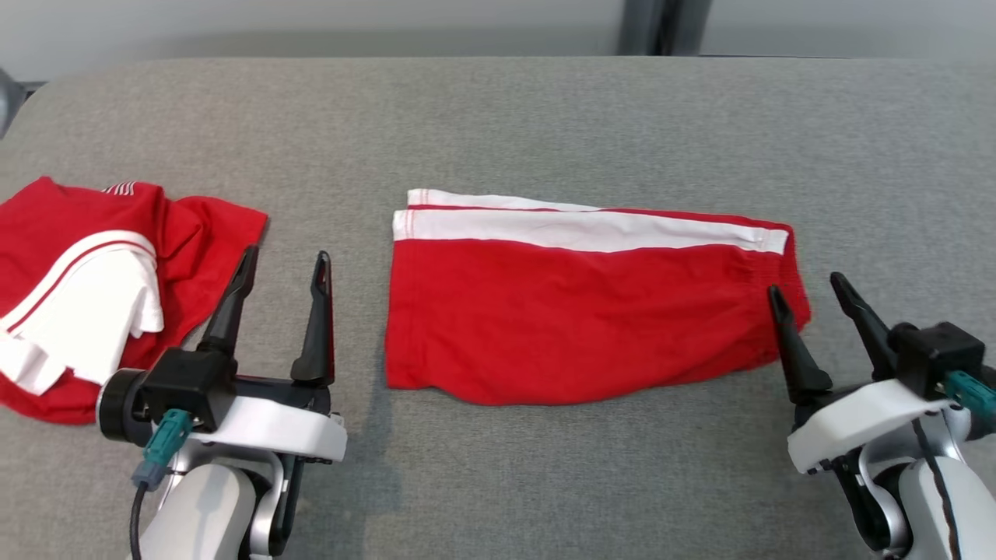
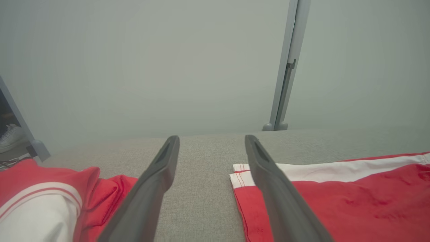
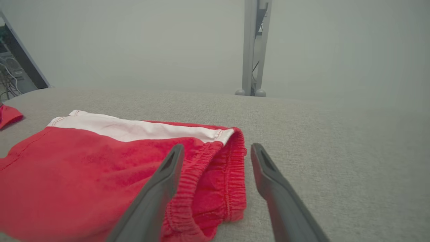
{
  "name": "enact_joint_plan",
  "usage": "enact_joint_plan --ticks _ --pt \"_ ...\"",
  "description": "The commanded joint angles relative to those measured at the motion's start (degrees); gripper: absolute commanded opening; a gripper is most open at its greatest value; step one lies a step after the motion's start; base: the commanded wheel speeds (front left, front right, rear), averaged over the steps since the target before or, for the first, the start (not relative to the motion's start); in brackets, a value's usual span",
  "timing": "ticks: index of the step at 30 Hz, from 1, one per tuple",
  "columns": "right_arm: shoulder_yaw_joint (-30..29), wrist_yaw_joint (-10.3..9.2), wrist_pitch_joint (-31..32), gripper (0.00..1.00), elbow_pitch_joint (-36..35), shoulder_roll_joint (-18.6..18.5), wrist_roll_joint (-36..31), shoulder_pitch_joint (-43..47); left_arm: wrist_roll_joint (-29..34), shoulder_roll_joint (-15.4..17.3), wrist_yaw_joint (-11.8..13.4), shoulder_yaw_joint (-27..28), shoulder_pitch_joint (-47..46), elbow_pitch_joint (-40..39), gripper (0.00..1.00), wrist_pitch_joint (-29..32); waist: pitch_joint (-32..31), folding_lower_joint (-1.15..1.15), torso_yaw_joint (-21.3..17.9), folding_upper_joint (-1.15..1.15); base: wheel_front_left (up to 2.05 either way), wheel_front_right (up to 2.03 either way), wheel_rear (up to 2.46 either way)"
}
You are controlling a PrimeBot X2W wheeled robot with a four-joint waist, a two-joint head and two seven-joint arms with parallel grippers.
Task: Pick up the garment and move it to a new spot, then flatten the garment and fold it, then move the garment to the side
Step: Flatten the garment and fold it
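Lying folded on the grey surface (image 1: 545, 117): white-striped red shorts (image 1: 583, 319).

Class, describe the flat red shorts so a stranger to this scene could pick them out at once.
On the grey table, look at the middle. The shorts lie flat there, red with a white stripe along the far edge. The other garment, at the left, is a crumpled heap.
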Motion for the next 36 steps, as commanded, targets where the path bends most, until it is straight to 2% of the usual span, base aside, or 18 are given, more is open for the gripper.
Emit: enact_joint_plan --ticks 1,4,10,19,20,21,22,28,36 --pt "0.4 0.01 0.9 1.0 1.0 -0.4 0.3 -1.1 0.4 -0.1 -0.4 -0.3 -1.2 0.3 1.0 -0.2 0.6 0.0 1.4 0.0 0.0 0.0 0.0" --pt "-0.1 0.01 2.9 1.0 4.0 -0.3 0.0 -2.3 0.5 -1.0 -1.0 -1.2 -1.9 1.3 1.0 -0.3 1.0 0.0 2.8 0.0 0.0 0.0 0.0" --pt "-4.8 0.01 4.9 1.0 8.1 1.5 -1.8 -2.6 0.8 -2.0 -2.0 -2.0 -3.0 2.7 1.0 -0.5 1.6 0.0 4.4 0.0 0.0 0.0 0.0" --pt "-3.9 0.01 7.4 1.0 16.0 2.3 5.3 -4.6 1.2 -2.9 -2.9 -2.3 -3.7 4.0 1.0 -0.7 1.9 0.0 5.2 0.0 0.0 0.0 0.0" --pt "-3.4 0.01 7.2 0.61 16.9 2.3 6.5 -5.0 1.3 -3.0 -3.0 -2.4 -3.7 4.2 1.0 -0.7 1.8 0.0 5.3 0.0 0.0 0.0 0.0" --pt "-3.1 0.01 7.2 0.35 17.7 2.4 7.3 -5.3 1.4 -3.1 -3.1 -2.4 -3.7 4.3 1.0 -0.7 1.8 0.0 5.3 0.0 0.0 0.0 0.0" --pt "-2.8 0.01 6.8 0.0 18.3 2.1 7.7 -5.5 1.4 -3.1 -3.1 -2.4 -3.7 4.4 1.0 -0.7 1.7 0.0 5.4 0.0 0.0 0.0 0.0" --pt "-2.8 -0.08 4.8 0.0 20.0 1.0 12.0 -6.0 1.5 -3.0 -3.1 -2.3 -3.1 4.9 1.0 -0.7 1.4 0.0 5.0 0.0 0.0 0.0 0.0" --pt "-9.2 -0.12 2.2 0.0 19.3 -1.8 14.2 -2.7 1.2 -2.5 -2.6 -1.6 -2.2 4.6 1.0 -0.7 0.2 0.0 2.6 0.0 0.0 0.0 0.0"
